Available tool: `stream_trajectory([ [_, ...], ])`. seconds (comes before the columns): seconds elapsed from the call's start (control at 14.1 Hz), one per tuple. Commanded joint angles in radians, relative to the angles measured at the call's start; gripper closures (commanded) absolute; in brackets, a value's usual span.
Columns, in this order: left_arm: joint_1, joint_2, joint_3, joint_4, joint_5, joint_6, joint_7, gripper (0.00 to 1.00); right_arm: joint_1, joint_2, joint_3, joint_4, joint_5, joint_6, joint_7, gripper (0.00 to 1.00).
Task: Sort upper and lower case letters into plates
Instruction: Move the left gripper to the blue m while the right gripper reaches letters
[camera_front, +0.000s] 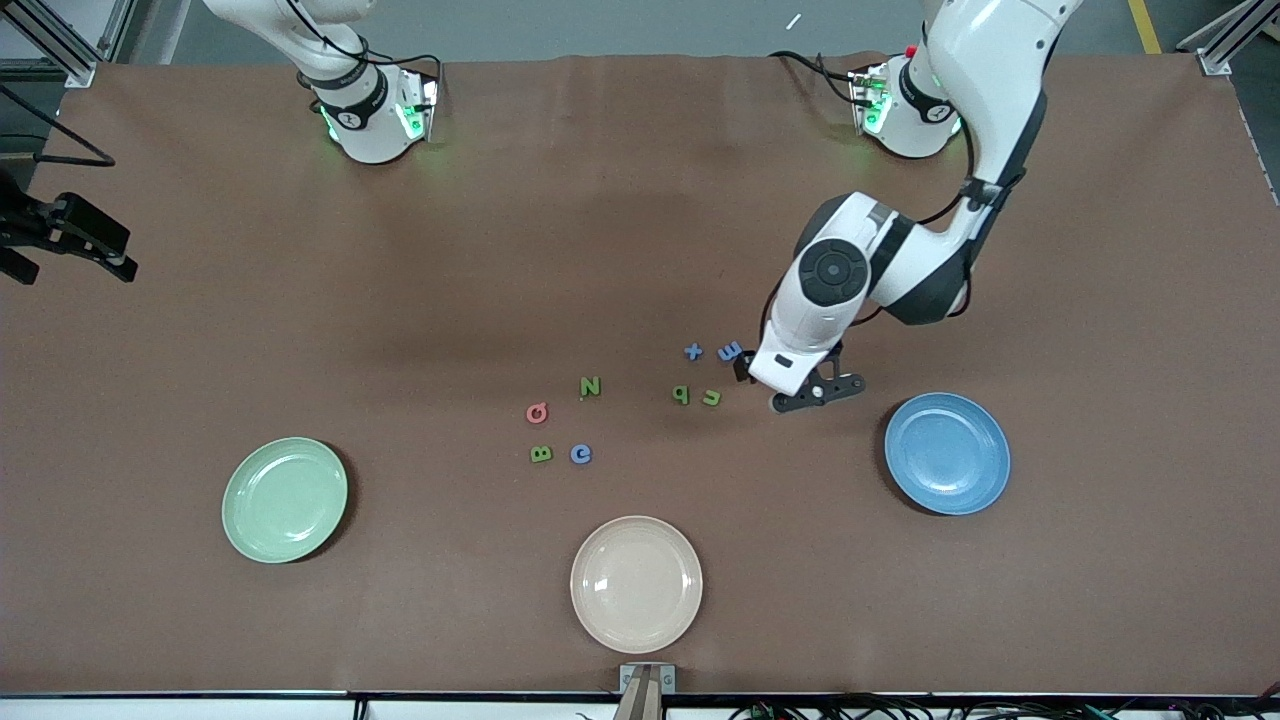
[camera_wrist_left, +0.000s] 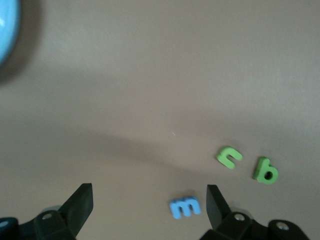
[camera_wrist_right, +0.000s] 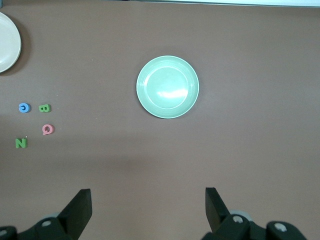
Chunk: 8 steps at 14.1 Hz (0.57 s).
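Hovering low with jaws wide, the left tool (camera_wrist_left: 150, 207) brackets the blue m (camera_wrist_left: 185, 207) for pickup, blue plate (camera_front: 947, 453) close beside; right tool (camera_wrist_right: 148, 210) waits wide above bare table.

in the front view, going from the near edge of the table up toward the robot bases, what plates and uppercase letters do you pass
cream-beige plate → pale green plate → blue plate → green B → pink Q → green N
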Motion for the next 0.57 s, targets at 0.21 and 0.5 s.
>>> stream_trajectory([
  [0.21,-0.074,0.064,0.003,0.005,0.02,0.017,-0.279,0.05,-0.002,0.039,0.012,0.009,0.015,-0.002,-0.007,0.0],
  [0.5,-0.091,0.102,0.003,0.0,0.019,0.024,-0.335,0.17,0.055,0.103,0.015,0.009,0.021,-0.001,-0.004,0.0],
])
